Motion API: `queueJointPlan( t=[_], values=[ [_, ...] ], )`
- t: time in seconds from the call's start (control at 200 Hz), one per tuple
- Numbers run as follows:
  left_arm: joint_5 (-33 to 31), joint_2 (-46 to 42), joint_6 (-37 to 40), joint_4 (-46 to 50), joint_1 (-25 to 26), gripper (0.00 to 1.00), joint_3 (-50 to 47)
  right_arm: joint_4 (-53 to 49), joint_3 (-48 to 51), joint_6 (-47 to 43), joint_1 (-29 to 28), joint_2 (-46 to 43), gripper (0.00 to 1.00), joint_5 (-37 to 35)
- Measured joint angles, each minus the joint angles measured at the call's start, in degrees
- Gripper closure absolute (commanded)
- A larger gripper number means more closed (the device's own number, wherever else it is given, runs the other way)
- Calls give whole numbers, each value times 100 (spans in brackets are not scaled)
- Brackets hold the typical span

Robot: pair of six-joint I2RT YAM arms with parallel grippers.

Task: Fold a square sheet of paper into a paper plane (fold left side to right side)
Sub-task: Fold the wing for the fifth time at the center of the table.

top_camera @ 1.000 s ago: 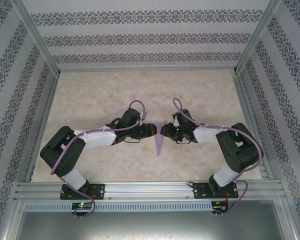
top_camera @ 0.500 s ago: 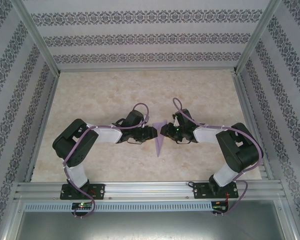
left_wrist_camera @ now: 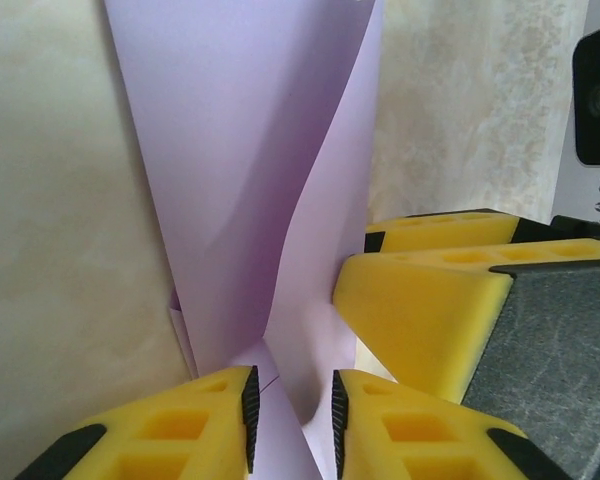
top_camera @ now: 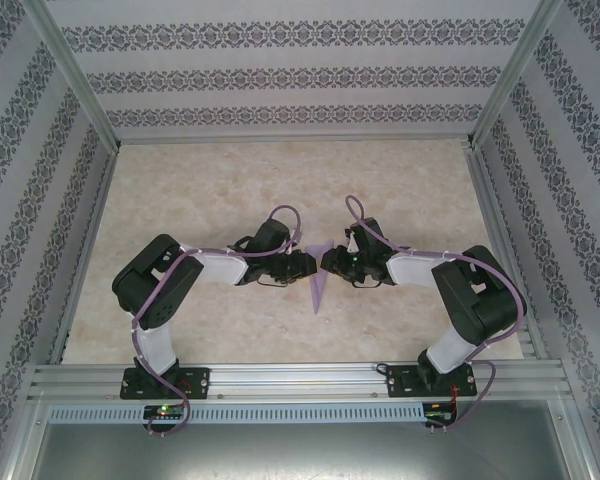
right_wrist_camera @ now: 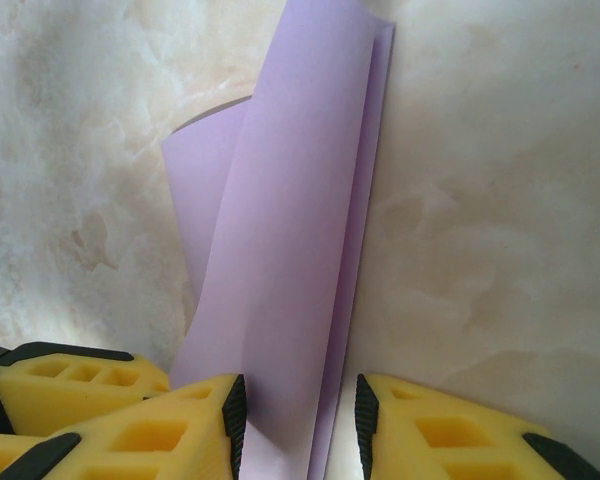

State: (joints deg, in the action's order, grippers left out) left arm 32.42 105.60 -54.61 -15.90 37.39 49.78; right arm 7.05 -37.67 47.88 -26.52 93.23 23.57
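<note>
From above, the plane [top_camera: 318, 283] lies mid-table [top_camera: 200, 190], its sharp tip towards the arm bases and its wide end between the left gripper [top_camera: 306, 265] and the right gripper [top_camera: 327, 262], which meet nose to nose over it. At that range the fingers are dark blurs and the grip cannot be read.

The left wrist camera gives what the top view does not. The paper rises in two curled lilac flaps from a crease that runs down between the left pads [left_wrist_camera: 250, 405]. The pads stand a narrow way apart with paper in the gap, and I cannot tell whether they press it. The right gripper's yellow fingers [left_wrist_camera: 420, 300] sit just beside the flap's right edge.

The right wrist camera shows the folded layers passing between the right pads [right_wrist_camera: 235, 420]. They stand apart, not closed on the paper, and a sliver of table shows by the right-hand pad. Both wrist views cut off the tip, and the lower frame edge hides the fingers' bases.
</note>
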Motion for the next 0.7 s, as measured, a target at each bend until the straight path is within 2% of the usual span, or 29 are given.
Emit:
queueJointPlan(
  t=[0.2,0.415,0.699],
  values=[
    [24,24,-57,-9,0,82,48,-13,-9,0,0,9,63,2],
    [28,33,-76,-13,0,99,136,-17,-13,0,2,-7,59,9],
    [-120,33,17,50,0,100,138,-271,-17,-2,208,-450,45,85]
  ],
)
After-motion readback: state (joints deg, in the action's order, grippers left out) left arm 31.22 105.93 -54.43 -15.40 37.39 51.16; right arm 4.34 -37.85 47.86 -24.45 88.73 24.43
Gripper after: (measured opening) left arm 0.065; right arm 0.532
